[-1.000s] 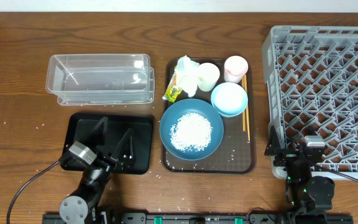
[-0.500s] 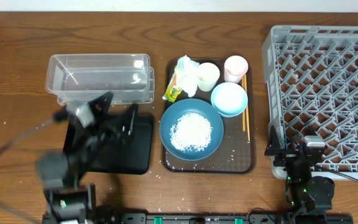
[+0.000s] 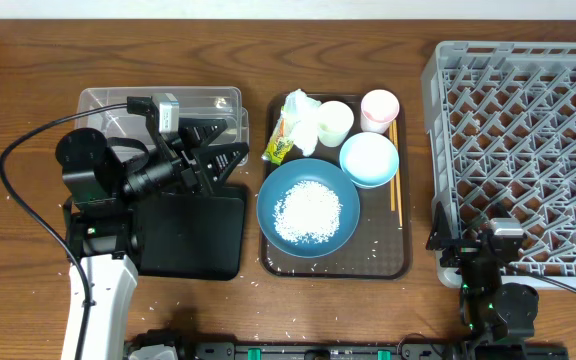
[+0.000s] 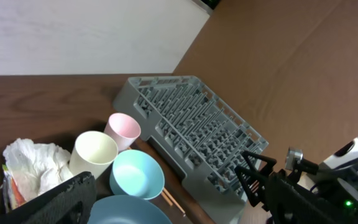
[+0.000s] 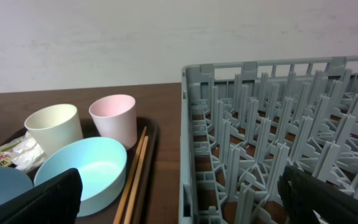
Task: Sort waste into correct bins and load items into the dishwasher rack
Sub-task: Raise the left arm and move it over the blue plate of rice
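A dark brown rectangular serving tray (image 3: 380,252) lies on the wooden table, and everything else is placed from it. On its near half sits the large deep-blue round plate (image 3: 269,204), with a heap of loose white rice grains (image 3: 306,210) in its middle. At the tray's right side is the smaller light-blue bowl (image 3: 369,159). Along its far edge stand the small white cup (image 3: 334,122) and the small pink cup (image 3: 379,109). In the far left corner lie the crumpled white paper tissue (image 3: 301,113) and the small yellow-green printed wrapper (image 3: 280,149). A pair of wooden chopsticks (image 3: 394,172) lies along the right rim.

Left of the tray, the clear rectangular plastic tub (image 3: 208,98) is on the far side and the shallow black rectangular tray (image 3: 190,238) on the near side. The left gripper (image 3: 236,138) hovers over the tub's end nearest the serving tray, its fingers apart and holding nothing.

Right of the tray stands the large square grey plastic rack (image 3: 528,130). The right gripper (image 3: 458,222) rests at the rack's near left corner, its fingers spread wide and empty.
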Robot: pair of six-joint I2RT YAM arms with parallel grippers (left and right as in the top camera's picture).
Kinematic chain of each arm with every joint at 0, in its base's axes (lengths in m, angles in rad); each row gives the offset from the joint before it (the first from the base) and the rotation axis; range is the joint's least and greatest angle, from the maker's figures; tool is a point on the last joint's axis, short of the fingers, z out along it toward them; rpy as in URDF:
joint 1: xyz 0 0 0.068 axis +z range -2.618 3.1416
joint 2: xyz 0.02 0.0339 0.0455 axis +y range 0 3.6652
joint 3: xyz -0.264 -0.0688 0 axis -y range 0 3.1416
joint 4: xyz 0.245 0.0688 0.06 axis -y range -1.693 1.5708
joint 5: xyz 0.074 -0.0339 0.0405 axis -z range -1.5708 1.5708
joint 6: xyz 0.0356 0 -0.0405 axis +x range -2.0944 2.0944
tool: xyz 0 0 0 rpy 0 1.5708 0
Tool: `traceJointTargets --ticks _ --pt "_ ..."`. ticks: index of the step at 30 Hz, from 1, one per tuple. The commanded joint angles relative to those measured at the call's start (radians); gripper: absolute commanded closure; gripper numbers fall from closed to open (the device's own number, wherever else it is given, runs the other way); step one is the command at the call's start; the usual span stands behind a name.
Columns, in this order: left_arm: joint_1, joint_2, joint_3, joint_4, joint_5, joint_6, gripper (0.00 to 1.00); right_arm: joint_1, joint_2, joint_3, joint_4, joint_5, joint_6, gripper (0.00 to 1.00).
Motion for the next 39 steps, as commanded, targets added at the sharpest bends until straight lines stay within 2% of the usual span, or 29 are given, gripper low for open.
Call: traceJointTargets --ticks 1,6,11,12,23,29,33,36,39 --pt "-0.003 -0.011 0.045 -0.014 -0.026 -0.020 0.11 -0.011 -0.005 -0.002 -0.003 0.010 -0.013 0.01" --pt "-0.003 -0.011 0.075 -0.164 -0.193 0.015 0.11 -0.011 -0.005 -0.002 -0.003 0.010 -0.013 0.01" --pt "-0.003 -0.011 0.127 -0.431 -0.700 0.125 0.11 -0.011 -0.005 -0.002 -0.003 0.010 -0.013 0.01" --pt "-0.003 -0.011 0.140 -0.468 -0.748 0.155 0.11 -0.011 -0.005 -0.002 -0.002 0.010 -0.013 0.01" --pt "-0.073 0.018 0.507 -1.011 -0.816 0.362 0.10 -0.011 -0.005 -0.002 -0.003 0.010 -0.013 0.01" --pt "-0.129 0.005 0.510 -1.045 -0.592 0.348 0.11 -0.011 -0.005 -0.002 -0.003 0.010 -0.013 0.01" --pt "-0.171 0.027 0.508 -1.032 -0.583 0.346 0.10 -0.011 -0.005 -0.002 -0.003 0.010 -0.013 0.01" --pt "-0.235 0.048 0.509 -1.037 -0.676 0.306 0.11 -0.011 -0.005 -0.002 -0.003 0.010 -0.013 0.01" --pt "-0.340 0.072 0.509 -1.062 -0.937 0.251 0.10 -0.011 -0.005 -0.002 -0.003 0.010 -0.013 0.01"
